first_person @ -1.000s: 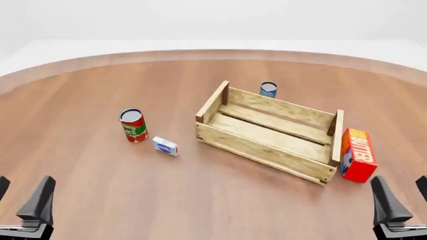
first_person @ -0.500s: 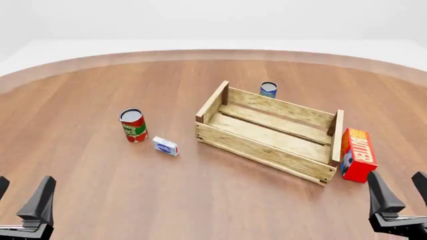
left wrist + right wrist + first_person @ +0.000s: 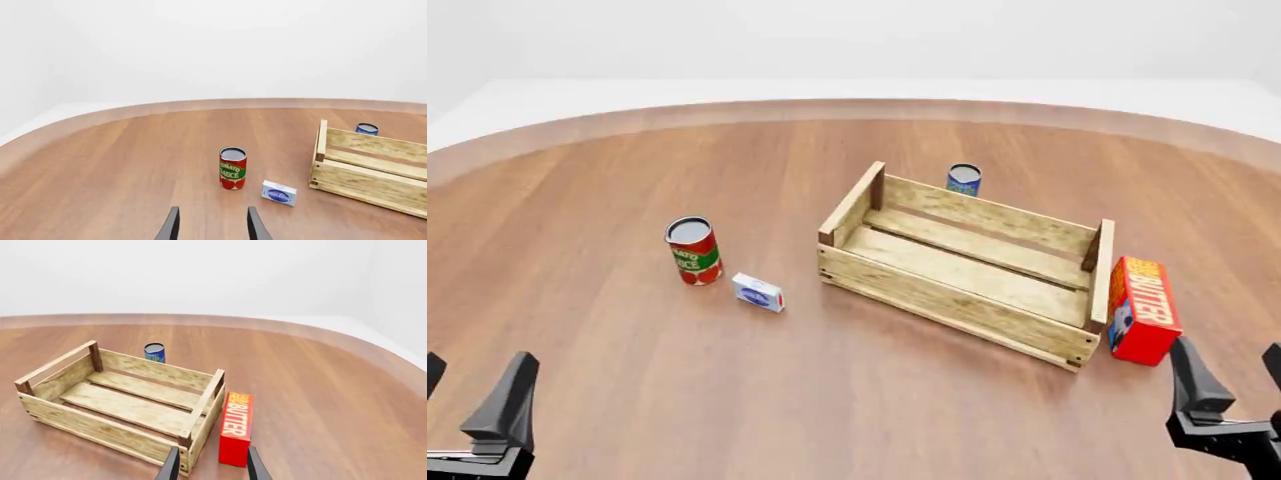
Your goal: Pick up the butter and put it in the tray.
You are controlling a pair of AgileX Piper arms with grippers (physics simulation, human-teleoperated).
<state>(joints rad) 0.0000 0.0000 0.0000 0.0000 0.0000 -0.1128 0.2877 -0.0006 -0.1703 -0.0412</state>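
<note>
The butter (image 3: 1141, 308) is a red and orange carton with white lettering, lying on the table against the right end of the tray (image 3: 961, 290). It also shows in the right wrist view (image 3: 235, 427), beside the tray (image 3: 93, 425). The tray is a light-wood slatted crate and holds nothing. My right gripper (image 3: 1236, 378) is open and empty, near the table's front edge just right of and nearer than the butter; its fingertips (image 3: 172, 466) show in the right wrist view. My left gripper (image 3: 474, 385) is open and empty at the front left.
A red-and-green tomato sauce can (image 3: 694, 250) stands left of the tray, with a small white-and-blue box (image 3: 757, 292) beside it. A blue can (image 3: 964, 179) stands behind the tray. The table's curved far edge (image 3: 854, 105) runs across the back.
My right gripper has moved slightly forward and to the right, nearer the butter. The left arm and all objects have not moved.
</note>
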